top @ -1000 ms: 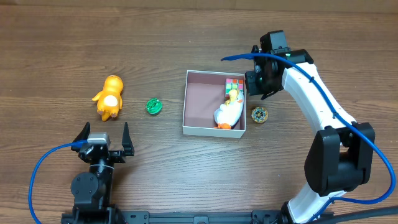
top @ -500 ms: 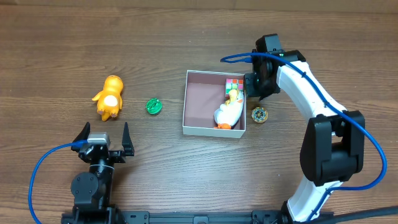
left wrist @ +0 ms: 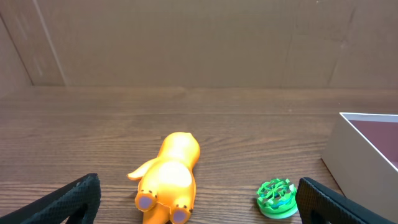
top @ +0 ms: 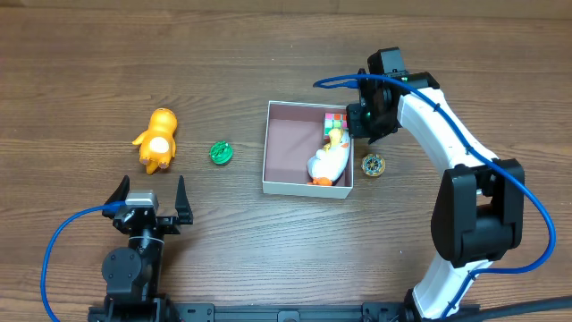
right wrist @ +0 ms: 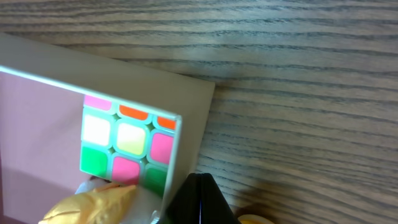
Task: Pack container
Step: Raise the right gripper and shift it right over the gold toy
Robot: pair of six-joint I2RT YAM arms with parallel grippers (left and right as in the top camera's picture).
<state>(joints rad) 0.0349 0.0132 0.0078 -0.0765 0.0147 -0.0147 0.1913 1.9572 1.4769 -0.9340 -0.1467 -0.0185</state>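
Frankly, our right pincer point(top: 358, 120), which is fully shut, hangs over the container point(top: 304, 189) wall and could clip it descending; our left pincer point(top: 149, 199) rests spread.

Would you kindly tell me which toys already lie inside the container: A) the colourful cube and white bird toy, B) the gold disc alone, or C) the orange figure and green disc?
A: the colourful cube and the white bird toy rest within the walls of the container.

Brown wood-grain table point(top: 268, 250); plain cardboard wall point(left wrist: 186, 43) behind
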